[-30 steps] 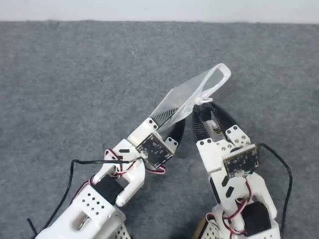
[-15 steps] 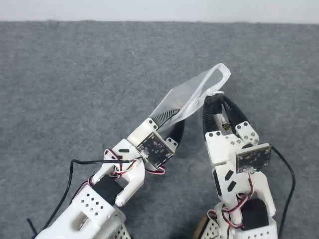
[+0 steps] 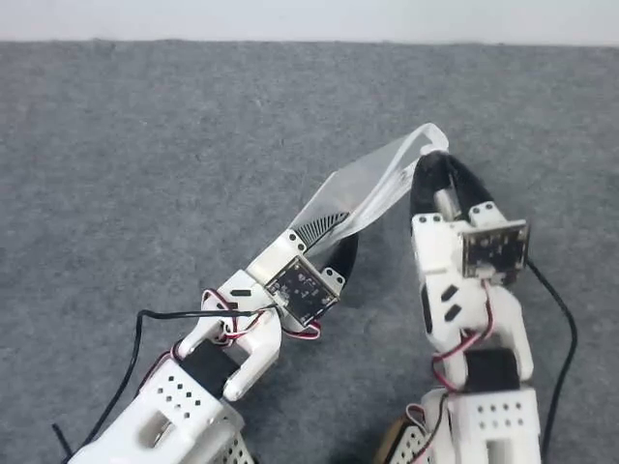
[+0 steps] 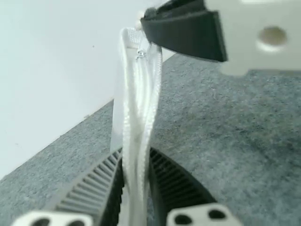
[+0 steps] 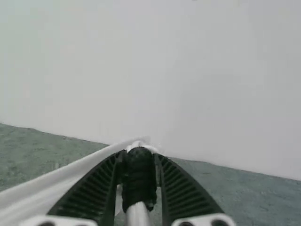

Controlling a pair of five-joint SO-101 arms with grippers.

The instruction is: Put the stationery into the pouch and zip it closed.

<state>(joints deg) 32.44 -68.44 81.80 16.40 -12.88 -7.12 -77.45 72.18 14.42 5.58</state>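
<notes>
A translucent white pouch [image 3: 363,188] hangs in the air over the grey table, edge-on in the left wrist view [image 4: 138,117]. My left gripper [image 3: 329,232] is shut on its near end, with the fabric pinched between the ribbed black fingers [image 4: 99,188]. My right gripper [image 3: 430,169] is shut at the pouch's far top corner, where the small zipper pull [image 4: 141,52] sits against its black finger [image 4: 183,28]. In the right wrist view the pouch's white edge [image 5: 61,183] runs up to the closed fingertips [image 5: 138,155]. No stationery is visible outside the pouch.
Grey felt table surface [image 3: 145,145] stretches open to the left and far side. A pale wall [image 3: 309,19] borders the far edge. Black cables [image 3: 145,329] trail beside both arm bases.
The right gripper slid along the pouch's top edge from its middle to the far corner, carrying the zipper pull. The left gripper and the pouch's near end stayed still.
</notes>
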